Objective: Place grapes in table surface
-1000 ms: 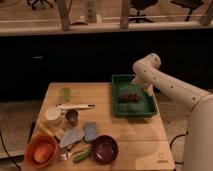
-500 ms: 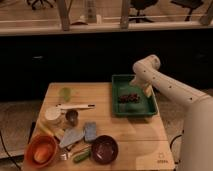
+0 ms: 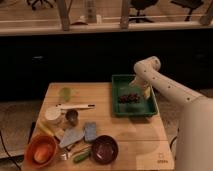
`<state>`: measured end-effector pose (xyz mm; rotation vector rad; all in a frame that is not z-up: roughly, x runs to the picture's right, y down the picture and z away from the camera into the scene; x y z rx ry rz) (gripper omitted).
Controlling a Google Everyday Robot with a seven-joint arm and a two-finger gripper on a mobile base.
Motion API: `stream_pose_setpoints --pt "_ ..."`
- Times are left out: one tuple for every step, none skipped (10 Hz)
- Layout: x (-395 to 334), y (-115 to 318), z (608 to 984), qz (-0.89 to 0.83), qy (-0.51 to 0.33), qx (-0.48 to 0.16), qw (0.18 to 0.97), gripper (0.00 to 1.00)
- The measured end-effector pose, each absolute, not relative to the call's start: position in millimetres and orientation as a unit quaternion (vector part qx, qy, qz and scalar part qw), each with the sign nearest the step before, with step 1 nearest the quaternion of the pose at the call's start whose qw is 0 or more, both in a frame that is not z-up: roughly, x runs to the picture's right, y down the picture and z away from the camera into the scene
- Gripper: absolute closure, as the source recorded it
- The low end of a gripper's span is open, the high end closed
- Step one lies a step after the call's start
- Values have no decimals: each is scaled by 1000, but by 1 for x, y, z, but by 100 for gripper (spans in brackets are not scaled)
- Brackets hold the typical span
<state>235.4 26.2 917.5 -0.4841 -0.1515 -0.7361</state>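
Gripper (image 3: 143, 90) is hanging at the right of the frame, over the right-hand part of the green tray (image 3: 131, 115), at the end of the white arm (image 3: 170, 88) that is reaching in from the lower right and bending down at its elbow. Opening of the gripper: open. Grapes (image 3: 129, 98) are lying inside the tray as a dark lumpy cluster near its middle, just left of the gripper; contact between the two cannot be told. Tray is sitting on the upper right corner of the table surface (image 3: 135, 142), so the grapes are resting in the tray and not on the wood. Remaining items are crowding the left and lower part of the tabletop, well apart from the tray: a pale green item (image 3: 65, 93) is lying at the upper left, a long white utensil (image 3: 75, 106) is lying below it, a white cup (image 3: 53, 114) and a small metal cup (image 3: 72, 117) are standing side by side, a blue-grey sponge (image 3: 90, 131) is lying near the centre, an orange bowl (image 3: 41, 151) is sitting at the lower left corner, and a dark maroon bowl (image 3: 104, 149) is sitting at the lower edge.
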Motion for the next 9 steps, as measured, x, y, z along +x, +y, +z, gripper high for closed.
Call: stream_pose_setpoints --pt "235 27 922 -351 -78 -235 903 20" --pt "235 30 926 -347 -84 -238 903 20" --pt "236 32 930 -343 -88 -241 904 20" --pt "236 35 934 -337 -93 -244 905 20" --pt "237 38 938 -333 -97 -247 905 20" --pt "236 40 943 -329 -102 -247 906 20" --pt "236 43 947 -326 -107 -249 906 20" --pt "236 45 950 -322 -110 -249 907 20" --pt "237 49 953 -318 -114 -252 907 20"
